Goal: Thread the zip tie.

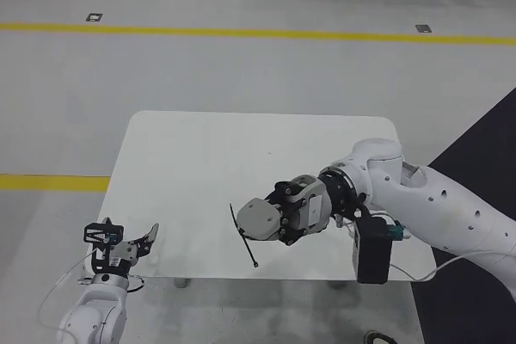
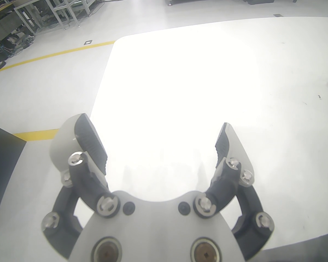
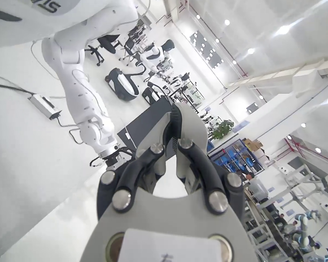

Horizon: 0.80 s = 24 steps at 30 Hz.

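Holding the zip tie (image 1: 250, 251) partway along its length, the right claw (image 1: 246, 222) sits at lower centre of the top view, over the front part of the bench (image 1: 241, 146). Its jaws are pressed together on the strap. The tie slants from upper left to lower right, and both ends stick out free of the grip. The lower-right end carries the head.

The left claw (image 1: 127, 236) stands at the lower left of the frame, by the bench's front left corner. It is spread wide with nothing in it, well apart from the tie.

Handling notes (judgement):
- The tie is probably very light, thin and springy, so unsupported ends will likely bow and wander.
- The plastic is likely smooth, so a pinch across the flat faces should hold best.
- The left claw should take hold close to one free end, leaving only a short tip to steer.
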Available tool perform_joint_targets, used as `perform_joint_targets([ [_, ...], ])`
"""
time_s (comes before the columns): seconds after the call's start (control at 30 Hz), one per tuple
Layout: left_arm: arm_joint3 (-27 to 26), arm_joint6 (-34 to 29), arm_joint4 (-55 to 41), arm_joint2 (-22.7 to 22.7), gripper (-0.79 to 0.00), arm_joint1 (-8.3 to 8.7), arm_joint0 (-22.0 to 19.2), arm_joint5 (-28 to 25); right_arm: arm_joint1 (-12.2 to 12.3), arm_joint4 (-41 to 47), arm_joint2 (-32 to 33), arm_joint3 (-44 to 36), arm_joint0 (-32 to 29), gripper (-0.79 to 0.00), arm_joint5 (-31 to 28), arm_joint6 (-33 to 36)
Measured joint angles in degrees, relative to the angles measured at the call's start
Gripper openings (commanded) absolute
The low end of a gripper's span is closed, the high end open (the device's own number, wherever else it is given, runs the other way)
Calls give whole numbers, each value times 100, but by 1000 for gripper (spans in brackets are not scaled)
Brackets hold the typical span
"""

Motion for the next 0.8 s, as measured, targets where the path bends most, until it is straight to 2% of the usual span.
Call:
perform_joint_targets([
  [0.27, 0, 0, 0, 0, 0, 0, 0, 0, -4, 111, 11, -47, -48, -785, 37, 28],
  [0.53, 0, 0, 0, 0, 0, 0, 0, 0, -189, 868, 169, -869, -424, -785, 137, 631],
  [0.8, 0, 0, 0, 0, 0, 0, 0, 0, -269, 2456, 666, -776, -885, -785, 77, 1129],
])
